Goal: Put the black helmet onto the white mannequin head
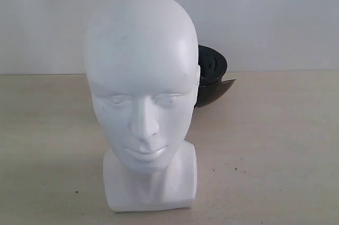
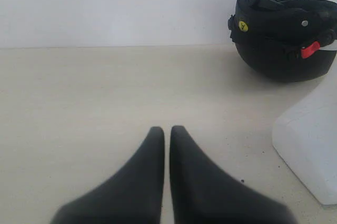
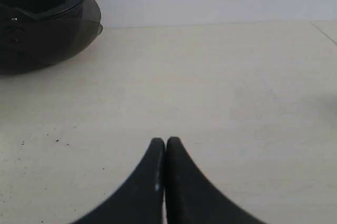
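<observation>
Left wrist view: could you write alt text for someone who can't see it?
A black gripper, its two fingers closed to a sliver, points across a beige table. Farther off, by the white wall, a black helmet lies upside down. Nearer the camera, a corner of the white mannequin head, its base only, shows.

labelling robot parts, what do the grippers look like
Left gripper and right gripper look alike: two matte black fingers each, broad at the base, tapering to narrow rounded tips. No cables or labels show; arms out of view.
</observation>
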`<action>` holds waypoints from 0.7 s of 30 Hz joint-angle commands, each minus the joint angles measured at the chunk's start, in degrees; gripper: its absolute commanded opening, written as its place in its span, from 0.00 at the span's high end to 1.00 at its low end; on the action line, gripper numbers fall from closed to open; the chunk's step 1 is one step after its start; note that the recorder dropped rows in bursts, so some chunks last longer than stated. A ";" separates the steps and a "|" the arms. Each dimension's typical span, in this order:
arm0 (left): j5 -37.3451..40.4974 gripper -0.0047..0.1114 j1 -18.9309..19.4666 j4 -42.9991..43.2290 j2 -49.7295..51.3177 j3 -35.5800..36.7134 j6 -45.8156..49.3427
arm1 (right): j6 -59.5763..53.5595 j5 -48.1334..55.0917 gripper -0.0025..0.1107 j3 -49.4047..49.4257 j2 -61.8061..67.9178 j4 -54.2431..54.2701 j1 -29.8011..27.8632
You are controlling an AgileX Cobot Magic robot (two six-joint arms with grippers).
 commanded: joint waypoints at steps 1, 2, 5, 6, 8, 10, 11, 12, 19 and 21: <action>0.07 0.92 -0.18 -0.41 -0.21 0.16 -0.56 | -0.47 -0.22 0.98 0.01 -0.28 -0.50 -0.03; 0.07 0.92 -0.18 -0.41 -0.21 0.16 -0.56 | -0.47 -0.22 0.98 0.01 -0.28 -0.50 -0.03; 0.07 0.92 -0.18 -0.41 -0.21 0.16 -0.56 | -0.50 -0.32 0.98 0.01 -0.28 -0.50 -0.03; 0.07 0.92 -0.18 -0.41 -0.21 0.16 -0.56 | -0.50 -0.56 0.98 0.01 -0.28 -0.50 -0.03; 0.07 0.92 -0.18 -0.41 -0.21 0.16 -0.56 | -0.50 -2.12 0.98 0.01 -0.28 -0.50 -0.03; 0.07 0.92 -0.18 -0.41 -0.21 0.16 -0.56 | -0.50 -5.81 0.98 0.01 -0.28 -0.50 -0.03; 0.07 0.92 -0.18 -0.41 -0.21 0.16 -0.56 | -0.79 -9.29 0.98 0.01 -0.28 -0.62 -0.03; 0.07 0.92 -0.18 -0.41 -0.21 0.16 -0.56 | -1.39 -12.82 0.98 0.01 -0.28 -1.20 -0.03; 0.07 0.92 -0.18 -0.41 -0.21 0.16 -0.56 | -3.79 -29.31 0.98 -3.08 -0.28 -1.24 -0.03; 0.07 0.92 -0.18 -0.41 -0.21 0.16 -0.56 | -8.62 -27.89 0.98 -7.24 -0.28 -1.24 -0.03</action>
